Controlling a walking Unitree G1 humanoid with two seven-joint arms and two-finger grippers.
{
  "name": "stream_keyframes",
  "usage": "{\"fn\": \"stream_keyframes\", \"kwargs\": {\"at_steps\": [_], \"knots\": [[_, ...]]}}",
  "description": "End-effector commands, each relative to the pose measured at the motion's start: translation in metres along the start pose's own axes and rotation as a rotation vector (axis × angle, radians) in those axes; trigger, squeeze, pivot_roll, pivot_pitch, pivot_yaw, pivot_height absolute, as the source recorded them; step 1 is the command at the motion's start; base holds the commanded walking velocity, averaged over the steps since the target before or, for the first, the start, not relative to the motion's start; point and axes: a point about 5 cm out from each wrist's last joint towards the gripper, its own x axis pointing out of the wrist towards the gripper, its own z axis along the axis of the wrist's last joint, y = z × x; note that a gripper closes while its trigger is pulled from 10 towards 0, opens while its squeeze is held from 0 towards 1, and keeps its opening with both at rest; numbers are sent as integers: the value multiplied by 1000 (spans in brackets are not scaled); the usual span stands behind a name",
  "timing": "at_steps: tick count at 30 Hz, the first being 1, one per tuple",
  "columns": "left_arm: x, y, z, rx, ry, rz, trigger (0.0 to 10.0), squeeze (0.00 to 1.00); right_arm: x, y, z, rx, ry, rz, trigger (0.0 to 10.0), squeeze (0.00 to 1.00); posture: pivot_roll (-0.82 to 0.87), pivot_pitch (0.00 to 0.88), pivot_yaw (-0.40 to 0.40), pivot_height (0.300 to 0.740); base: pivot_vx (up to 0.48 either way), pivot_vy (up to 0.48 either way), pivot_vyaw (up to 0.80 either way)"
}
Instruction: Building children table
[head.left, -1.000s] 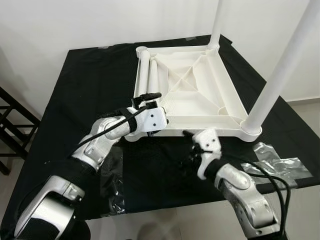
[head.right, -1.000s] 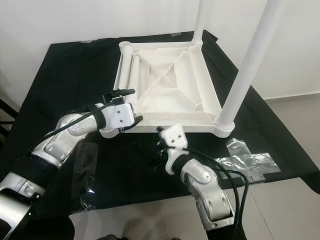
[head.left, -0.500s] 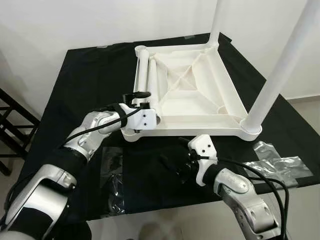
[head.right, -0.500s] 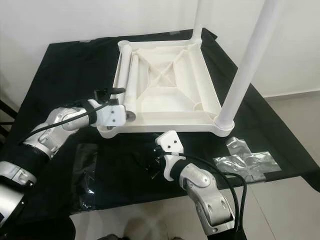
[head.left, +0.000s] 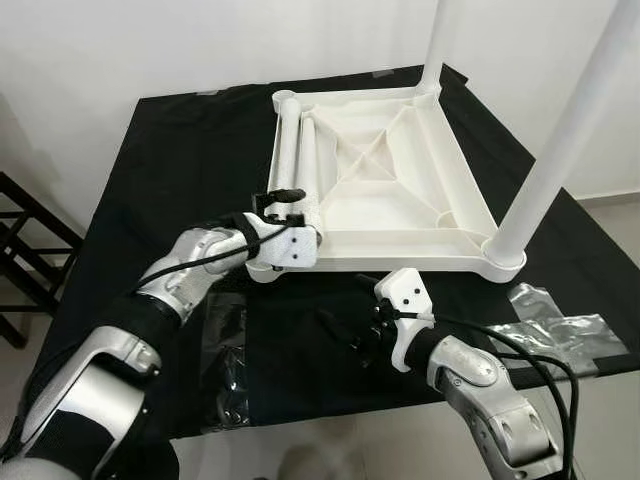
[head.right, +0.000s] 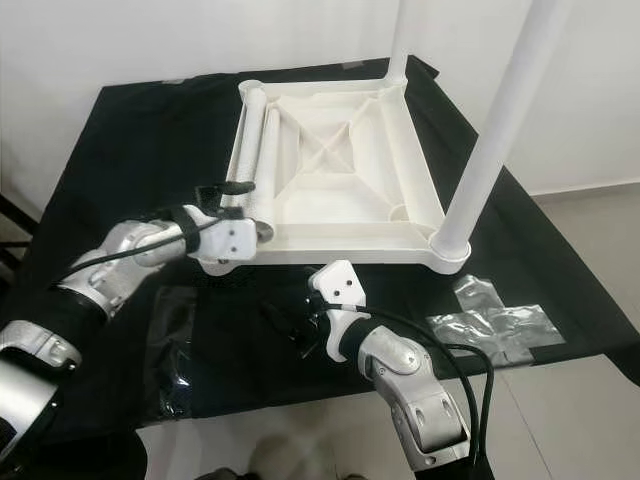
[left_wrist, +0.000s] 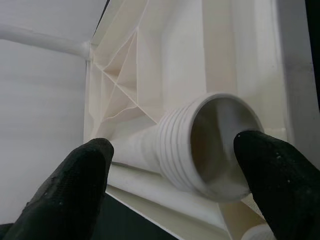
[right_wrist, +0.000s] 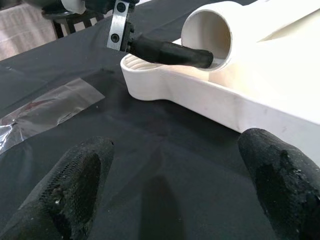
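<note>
Left gripper (left_wrist: 170, 170) is spread wide around the threaded end of a loose white leg (left_wrist: 200, 145) lying in the upturned table top (head.left: 400, 190), at its 7 o'clock corner. Right gripper (right_wrist: 175, 195) is spread wide too, holding nothing, over the black cloth (right_wrist: 150, 165) around 6 o'clock of the top.

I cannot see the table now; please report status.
Left gripper open around loose white threaded leg in upturned white plastic tabletop. Right gripper open, over black cloth.
</note>
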Motion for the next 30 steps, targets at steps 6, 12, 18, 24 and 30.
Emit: {"fn": "stream_keyframes", "kwargs": {"at_steps": [6,12,18,24,30], "knots": [[1,2,-13,22,95,31,10000,0,0,4,-1,9,13,14,10000,0,-33,144,49,740,0,0,0],[8,6,-7,-16,109,112,10000,0,1,4,-2,11,14,10,10000,0,-33,145,50,740,0,0,0],[20,-3,-6,-22,174,92,10000,0,1,4,-2,10,17,8,10000,0,-36,140,51,740,0,0,0],[28,0,-7,-31,236,122,10000,0,1,4,-2,9,21,5,10000,0,-42,137,58,740,0,0,0],[30,4,-6,-41,244,136,0,0,1,4,-3,11,23,3,10000,0,-46,136,61,740,0,0,0]]}}
